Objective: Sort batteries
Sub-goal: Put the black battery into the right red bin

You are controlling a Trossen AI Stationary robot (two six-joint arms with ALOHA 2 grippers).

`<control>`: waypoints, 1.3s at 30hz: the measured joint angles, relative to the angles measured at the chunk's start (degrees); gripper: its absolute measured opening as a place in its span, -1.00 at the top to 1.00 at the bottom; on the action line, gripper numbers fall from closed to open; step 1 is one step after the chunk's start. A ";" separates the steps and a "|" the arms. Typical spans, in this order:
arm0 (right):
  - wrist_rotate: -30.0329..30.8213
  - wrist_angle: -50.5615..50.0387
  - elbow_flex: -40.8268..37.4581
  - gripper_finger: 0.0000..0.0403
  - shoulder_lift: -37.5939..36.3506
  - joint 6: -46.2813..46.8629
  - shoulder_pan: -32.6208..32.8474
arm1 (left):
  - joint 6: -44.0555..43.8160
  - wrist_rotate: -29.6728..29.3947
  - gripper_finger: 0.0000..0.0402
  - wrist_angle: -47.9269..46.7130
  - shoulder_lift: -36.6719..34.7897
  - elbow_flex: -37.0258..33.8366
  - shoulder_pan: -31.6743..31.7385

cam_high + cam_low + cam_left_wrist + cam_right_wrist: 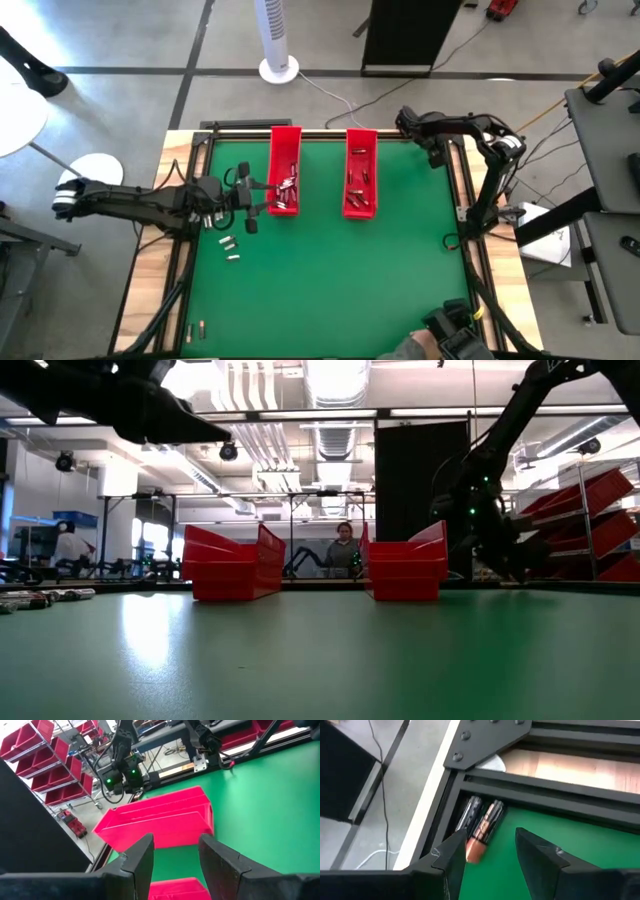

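**Battery sort: both grippers open, nothing held**

Hidden or unclear: in the low view my left arm is showing only as a dark shape cut off at the upper edge, and the contents of both trays are sitting below their walls. In the high view my left gripper (pixel 262 197) is partly overlapping the left red tray (pixel 286 140), so I cannot tell whether a fingertip is touching the batteries inside. My left wrist view is showing only part of that tray beneath the fingers (pixel 142 862).

Left gripper: hovering at the left wall of the left red tray, near its front end, fingers spread with green mat showing between them, holding nothing.

Right gripper (pixel 487 857): sitting at the far right corner of the table frame, well apart from the right red tray (pixel 361 140), fingers apart and empty. Two batteries (pixel 482 825) are lying side by side just ahead of it, tucked against the black frame rail (pixel 560 785); one is dark, the other dark with a copper-coloured end.

Other batteries: small silvery cylinders are lying heaped in the front half of the left red tray (pixel 286 195) and scattered in the right red tray (pixel 360 185). A few loose ones (pixel 229 246) are lying on the green mat (pixel 340 280) left of the left tray, toward the front.
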 joint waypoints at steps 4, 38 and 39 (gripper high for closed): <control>0.93 -0.46 0.22 0.23 0.26 0.75 -0.01 | -0.02 0.00 0.32 0.04 0.00 0.00 0.29; -0.45 -9.68 2.22 0.77 6.85 -3.14 5.05 | -0.04 -0.06 0.32 -1.25 0.00 0.00 0.47; -0.29 -9.72 2.21 0.78 6.80 -4.49 5.20 | -0.04 -0.08 0.32 -1.25 0.00 0.00 0.47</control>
